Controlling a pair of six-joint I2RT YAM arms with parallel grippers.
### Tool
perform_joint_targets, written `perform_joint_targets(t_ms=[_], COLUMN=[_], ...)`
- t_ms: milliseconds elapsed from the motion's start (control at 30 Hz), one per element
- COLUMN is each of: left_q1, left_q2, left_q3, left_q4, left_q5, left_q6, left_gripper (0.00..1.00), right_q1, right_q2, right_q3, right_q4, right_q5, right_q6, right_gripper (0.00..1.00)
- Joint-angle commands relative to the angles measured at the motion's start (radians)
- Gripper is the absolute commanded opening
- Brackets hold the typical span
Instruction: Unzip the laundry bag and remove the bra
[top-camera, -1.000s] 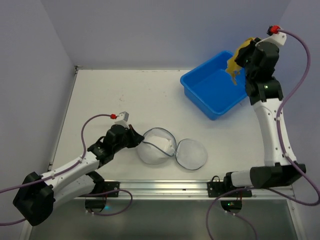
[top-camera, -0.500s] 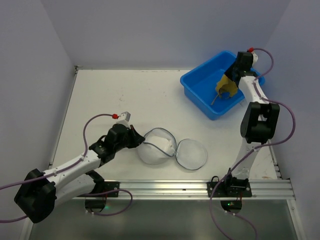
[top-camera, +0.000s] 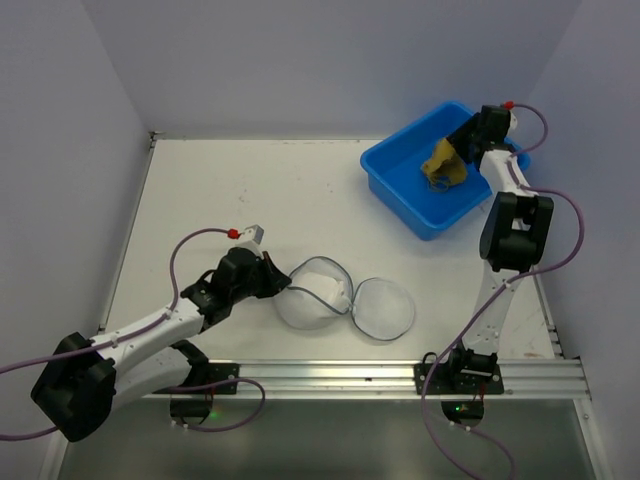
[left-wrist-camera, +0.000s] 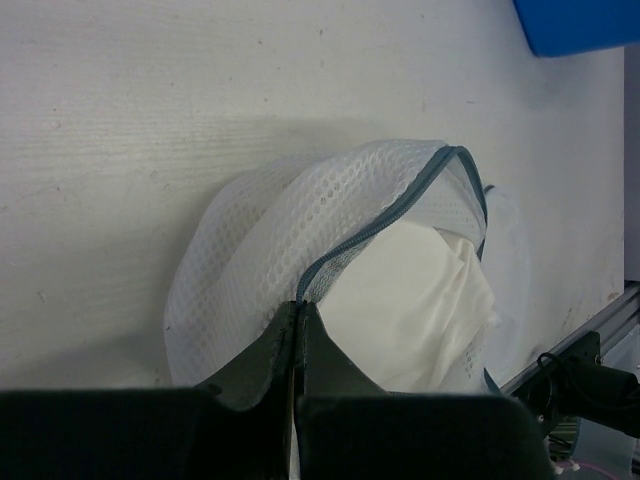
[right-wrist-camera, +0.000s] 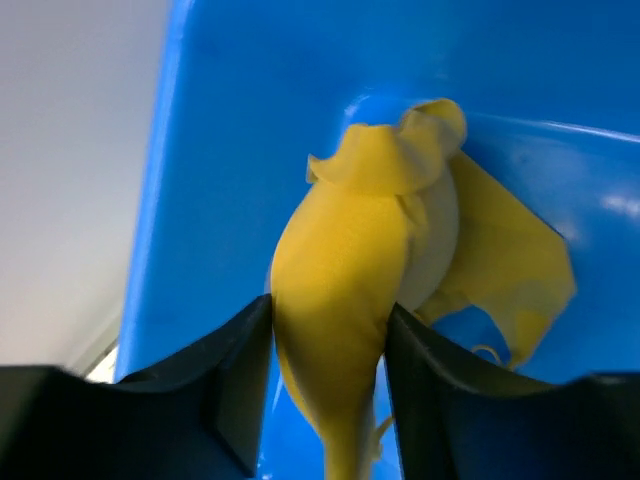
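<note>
The laundry bag (top-camera: 312, 296) lies unzipped near the front of the table, its two white mesh discs spread side by side. In the left wrist view its dark bluish zipper rim curves round the laundry bag (left-wrist-camera: 250, 240), and a white cloth (left-wrist-camera: 420, 290) shows inside. My left gripper (top-camera: 278, 283) is shut on the bag's rim at the zipper's end (left-wrist-camera: 298, 305). The yellow bra (top-camera: 442, 165) lies inside the blue tub. My right gripper (top-camera: 462, 146) hovers over it, jaws apart, one yellow cup of the bra (right-wrist-camera: 350, 250) between the fingers of the right gripper (right-wrist-camera: 328, 335).
The blue plastic tub (top-camera: 400, 178) stands at the back right of the table, its wall (right-wrist-camera: 225, 150) close to my right fingers. A metal rail (top-camera: 330, 375) runs along the near edge. Grey walls close in the back and both sides.
My right arm came down from above the tub's far rim into the tub with the bra. Its jaws have parted and the bra now rests in the tub. The left arm held still.
</note>
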Motion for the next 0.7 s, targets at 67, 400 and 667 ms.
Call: perform_joint_targets(t_ms=[67, 400, 667], left_q1=[0.003, 0.003, 0.003], left_q2=[0.006, 0.006, 0.000], left_q3=[0.018, 0.051, 0.075], left_q4=[0.037, 0.012, 0.003], left_q5=[0.019, 0.010, 0.010], left_q6=[0.009, 0.052, 0.057], left_gripper=[0.00, 0.00, 0.00], right_q1=[-0.005, 0.065, 0.330], right_q2=[-0.123, -0.336, -0.698], right_q3=[-0.037, -0.043, -0.473], right_q4=[-0.145, -0.273, -0.112], right_q5=[0.198, 0.273, -0.015], right_q6=[0.065, 0.008, -0.212], right_gripper=[0.74, 0.98, 0.97])
